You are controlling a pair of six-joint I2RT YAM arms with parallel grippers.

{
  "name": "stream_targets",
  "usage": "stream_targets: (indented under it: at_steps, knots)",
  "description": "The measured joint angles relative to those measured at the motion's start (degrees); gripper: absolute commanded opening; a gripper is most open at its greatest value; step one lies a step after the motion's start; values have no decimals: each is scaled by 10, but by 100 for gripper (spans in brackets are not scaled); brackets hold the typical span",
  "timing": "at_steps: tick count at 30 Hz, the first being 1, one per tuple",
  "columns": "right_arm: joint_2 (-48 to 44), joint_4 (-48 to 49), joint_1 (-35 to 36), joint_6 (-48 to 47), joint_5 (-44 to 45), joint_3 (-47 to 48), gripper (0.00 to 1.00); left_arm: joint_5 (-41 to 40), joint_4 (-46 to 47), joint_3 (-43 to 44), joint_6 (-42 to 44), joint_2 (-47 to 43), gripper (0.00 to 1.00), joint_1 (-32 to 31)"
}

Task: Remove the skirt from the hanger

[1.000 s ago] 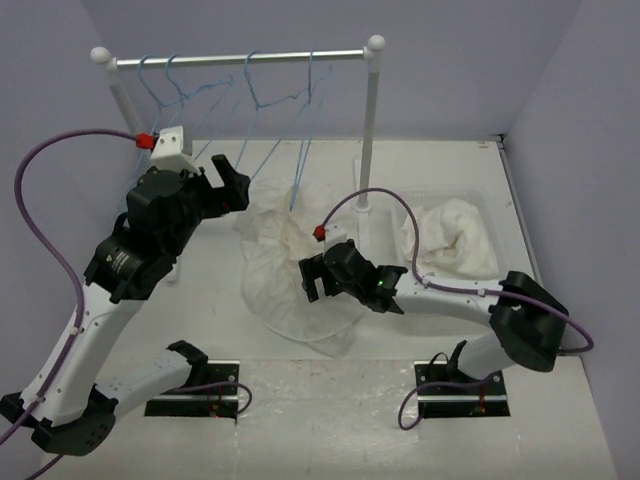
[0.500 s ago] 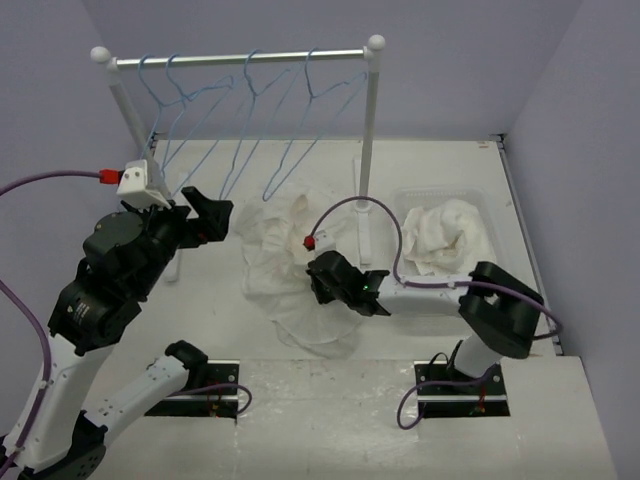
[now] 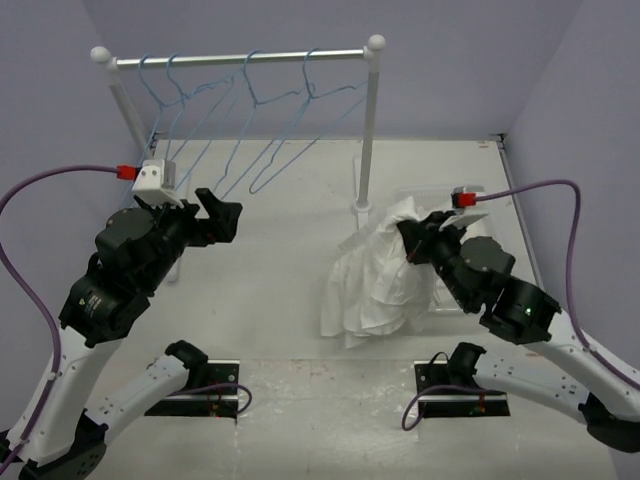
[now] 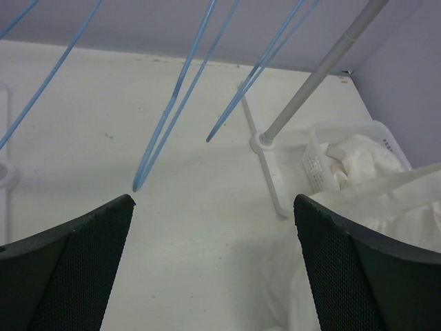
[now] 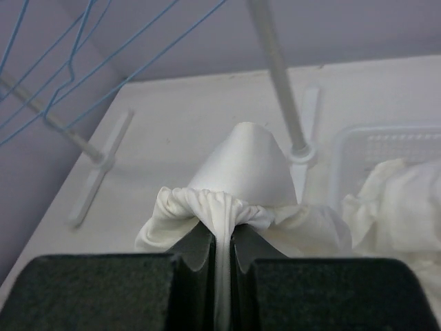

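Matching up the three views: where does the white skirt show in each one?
Top external: the skirt is right of centre, draped down from the right tool.
Left wrist: the skirt is at the lower right, just below the basket.
Right wrist: the skirt is at centre, bunched and pinched in the shut right tool.
Shared landmark: the rack's right post.

No readable text or labels anywhere.

Hangers (image 4: pixel 140 176) dangling left, rack post (image 4: pixel 310 76) beside basket (image 4: pixel 311 164)
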Motion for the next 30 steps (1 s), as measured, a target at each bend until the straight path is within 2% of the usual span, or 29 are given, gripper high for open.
stream_targets:
  at_steps: [6, 11, 17, 25, 27, 30]
  knots:
    - [12, -38, -137, -75, 45, 136, 0, 0, 5, 0, 4, 1, 100, 0]
    - [22, -71, -167, -103, 56, 239, 0, 0, 17, -4, 4, 5, 100, 0]
    - [30, -97, -173, -135, 88, 317, 0, 0, 31, -8, 12, 22, 100, 0]
    - [47, -108, -192, -179, 157, 318, 0, 0, 33, -16, 16, 32, 100, 0]
    - [48, -108, -217, -176, 155, 289, 0, 0, 34, -16, 16, 35, 100, 0]
    - [48, -111, -294, -145, 91, 230, 0, 0, 34, -16, 16, 44, 100, 0]
